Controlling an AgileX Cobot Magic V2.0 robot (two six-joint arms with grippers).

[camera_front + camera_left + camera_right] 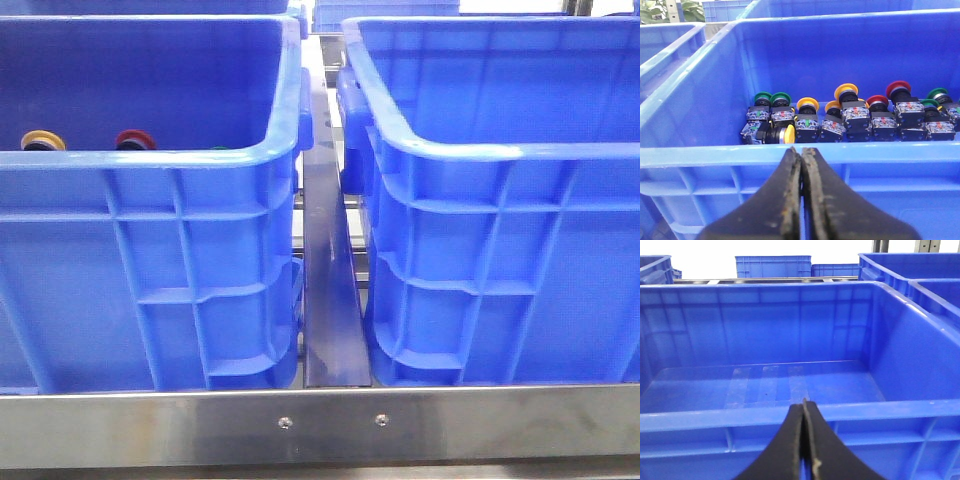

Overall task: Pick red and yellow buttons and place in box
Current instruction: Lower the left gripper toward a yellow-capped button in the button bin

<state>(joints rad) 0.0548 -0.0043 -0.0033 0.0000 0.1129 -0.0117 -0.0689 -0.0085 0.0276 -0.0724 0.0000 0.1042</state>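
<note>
Two blue crates are shown side by side in the front view: the left crate [150, 290] and the right crate [500, 270], separated by a metal rail [328, 300] and standing behind a steel front bar [320, 425] fitted with two screws. Over the near rim of the left crate, the caps of a yellow button [42, 141] and a red button [134, 139] are visible, lying low near the left part of that crate, with a sliver of a green cap to their right.

In the left wrist view, the left hand [801, 152] is seen with its dark fingers [785, 200] pressed together, tips meeting just outside the near rim of the left crate [715, 150]; nothing is held between them. Inside, push buttons are clustered in a row along the floor close to the near wall: green-capped ones [771, 98] at one end, yellow-capped ones [846, 91] toward the middle, red-capped ones [898, 89] beside them, and a further green-capped one [938, 93] at the other end. One yellow button [787, 134] lies tipped on its side. All rest on dark bases with labelled blocks.

In the right wrist view, the right hand [804, 404] is likewise closed, finger against finger, grasping nothing, at the near rim of the right crate [890, 410]. Strips of clear tape [767, 385] are seen on that crate's floor. Further blue crates [772, 266] stand behind.
</note>
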